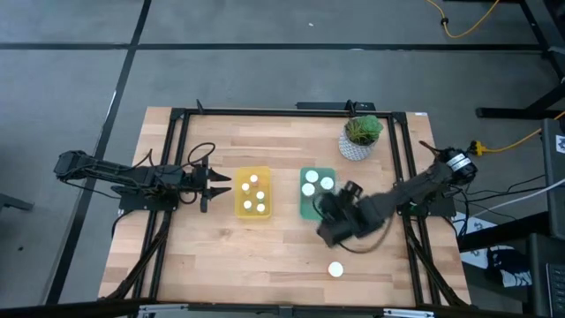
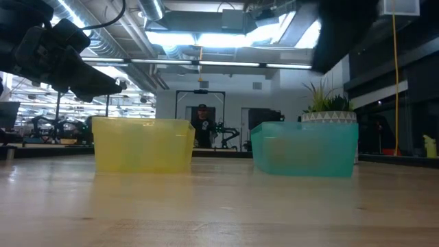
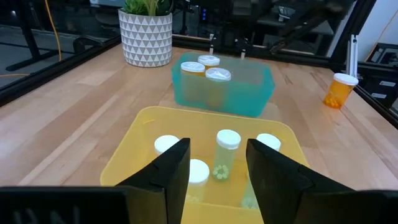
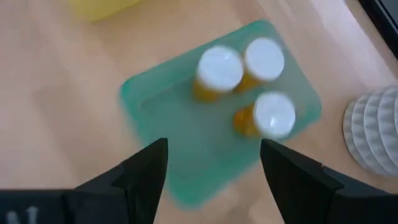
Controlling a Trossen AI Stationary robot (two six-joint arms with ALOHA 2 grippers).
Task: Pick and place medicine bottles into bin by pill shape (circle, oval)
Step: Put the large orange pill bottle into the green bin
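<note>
The yellow bin (image 1: 252,193) holds several white-capped bottles (image 3: 227,149). The green bin (image 1: 316,193) holds three orange-bodied bottles with white caps (image 4: 219,68), all upright at its far end. One more white-capped orange bottle (image 1: 335,269) stands on its base on the table near the front edge, and also shows in the left wrist view (image 3: 339,90). My left gripper (image 1: 221,184) is open and empty just left of the yellow bin. My right gripper (image 4: 211,152) is open and empty, above the near end of the green bin (image 1: 325,212).
A white patterned pot with a green plant (image 1: 360,137) stands at the back right, behind the green bin. Black frame rails (image 1: 168,177) run along the table's left, right and far sides. Bare wood lies in front of both bins.
</note>
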